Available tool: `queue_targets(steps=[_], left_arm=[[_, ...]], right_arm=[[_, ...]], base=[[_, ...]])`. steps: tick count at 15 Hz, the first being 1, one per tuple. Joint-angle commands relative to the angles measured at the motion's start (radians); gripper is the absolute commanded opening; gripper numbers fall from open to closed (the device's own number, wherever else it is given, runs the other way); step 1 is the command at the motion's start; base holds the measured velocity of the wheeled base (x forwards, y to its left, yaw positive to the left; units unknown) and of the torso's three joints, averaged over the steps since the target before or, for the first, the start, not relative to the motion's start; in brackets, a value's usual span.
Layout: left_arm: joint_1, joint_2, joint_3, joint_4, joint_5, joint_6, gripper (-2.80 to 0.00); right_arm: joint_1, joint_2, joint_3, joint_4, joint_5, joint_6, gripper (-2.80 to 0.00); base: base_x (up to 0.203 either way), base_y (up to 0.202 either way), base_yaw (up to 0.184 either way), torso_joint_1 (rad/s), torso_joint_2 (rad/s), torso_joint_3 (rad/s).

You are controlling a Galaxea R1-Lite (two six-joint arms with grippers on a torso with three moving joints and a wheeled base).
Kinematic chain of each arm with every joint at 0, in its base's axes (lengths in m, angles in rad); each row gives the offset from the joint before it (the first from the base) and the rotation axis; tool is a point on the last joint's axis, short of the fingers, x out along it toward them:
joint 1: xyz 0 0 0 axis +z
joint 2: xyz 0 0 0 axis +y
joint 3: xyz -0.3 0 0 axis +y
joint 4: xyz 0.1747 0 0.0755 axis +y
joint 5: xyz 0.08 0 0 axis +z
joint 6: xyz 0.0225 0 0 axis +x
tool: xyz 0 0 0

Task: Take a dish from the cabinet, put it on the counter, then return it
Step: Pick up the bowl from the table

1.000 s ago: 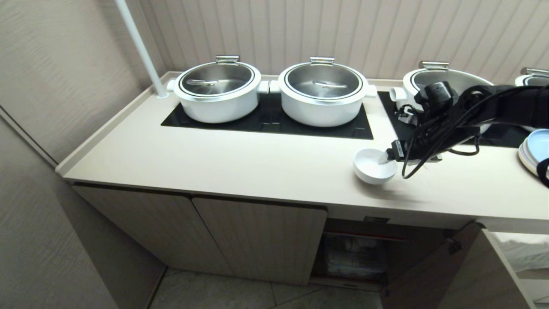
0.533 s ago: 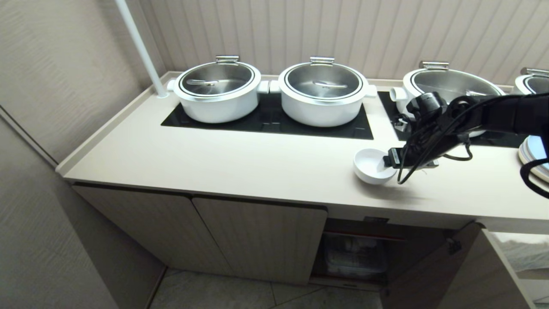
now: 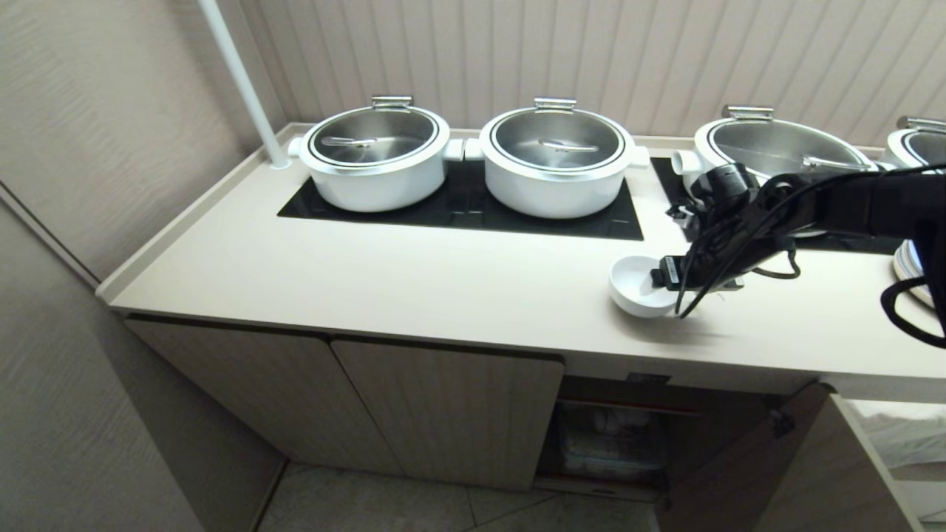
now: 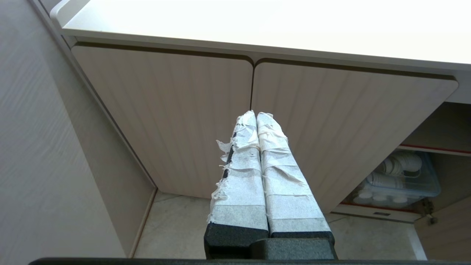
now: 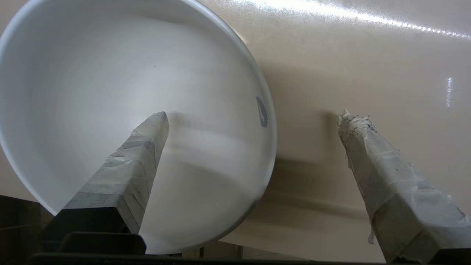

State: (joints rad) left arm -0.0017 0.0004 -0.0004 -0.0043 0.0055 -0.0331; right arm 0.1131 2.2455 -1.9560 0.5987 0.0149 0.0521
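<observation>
- One bowl [image 3: 640,292] upright on the counter [image 3: 414,284], near its front edge, in front of the gap between the two hob panels [image 3: 473,210].
- Right gripper [image 5: 254,117] at the bowl's rim, spread wide: one taped finger [image 5: 141,147] inside the bowl, the other [image 5: 371,154] outside over bare counter, rim between them with a clear gap on the outer side.
- No pinch on the bowl; whether the inner finger touches the bowl wall cannot be told.
- Right arm [image 3: 835,203] reaching in from the right, low over the counter, cables hanging off the wrist.
- Left gripper [image 4: 257,121] parked low in front of the cabinet [image 4: 206,110], fingers pressed together, holding nothing.
- Two cabinet doors closed on the left; right-hand compartment open, its door [image 3: 746,473] swung out.
- Inside the opening, a clear bin [image 4: 401,180] of white crockery below a red-edged shelf.
- Four white pots [image 3: 377,159] with glass lids along the back of the counter.
- Stack of plates [image 3: 905,262] at the far right edge, partly hidden by the arm.
</observation>
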Motion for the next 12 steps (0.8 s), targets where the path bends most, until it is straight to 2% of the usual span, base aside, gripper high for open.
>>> queue_targets(steps=[1, 12], left_arm=[[0.0, 0.0, 0.0, 0.0, 0.001, -0.001, -2.8], [0.0, 0.0, 0.0, 0.0, 0.001, -0.001, -2.8]], right_arm=[[0.007, 0.006, 0.0, 0.001, 0.0, 0.016, 0.0], [0.023, 0.028, 0.0, -0.031, 0.0, 0.028, 0.0]], base=[[0.0, 0.0, 0.0, 0.0, 0.0, 0.0], [0.0, 0.0, 0.0, 0.0, 0.0, 0.0]])
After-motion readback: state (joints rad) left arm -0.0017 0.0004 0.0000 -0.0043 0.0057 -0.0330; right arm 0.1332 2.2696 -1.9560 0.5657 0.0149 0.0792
